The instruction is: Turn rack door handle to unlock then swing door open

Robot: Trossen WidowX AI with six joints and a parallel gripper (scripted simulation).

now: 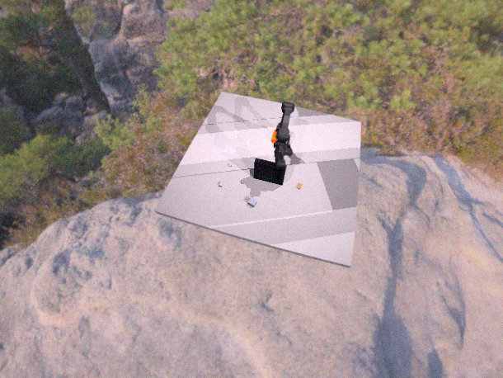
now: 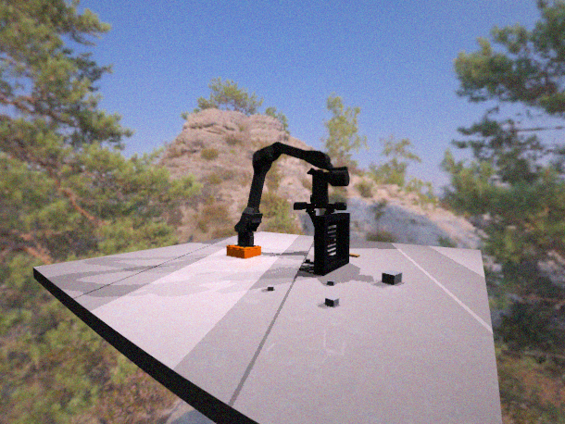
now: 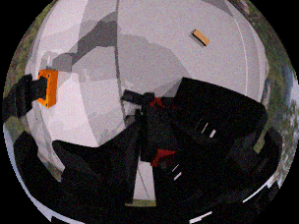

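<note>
The black rack (image 1: 269,171) (image 2: 342,241) stands in the middle of the table (image 1: 289,231) (image 2: 370,352). A slatted panel (image 2: 331,241) of it faces the exterior view. My gripper (image 1: 281,158) (image 2: 320,205) (image 3: 155,123) reaches down from above at the rack's top edge, and the arm arches over from its orange base (image 2: 244,251) (image 3: 48,87). In the wrist view the dark handle (image 3: 153,129) with red marks lies between my fingers, which stand close against it. How far the door is swung I cannot tell exactly.
Small blocks lie on the table around the rack: an orange one (image 1: 299,186) (image 3: 201,37), a grey cube (image 1: 251,202) (image 2: 392,278), and smaller cubes (image 1: 220,184) (image 2: 332,302) (image 2: 270,288). The table edges drop off to rock and trees.
</note>
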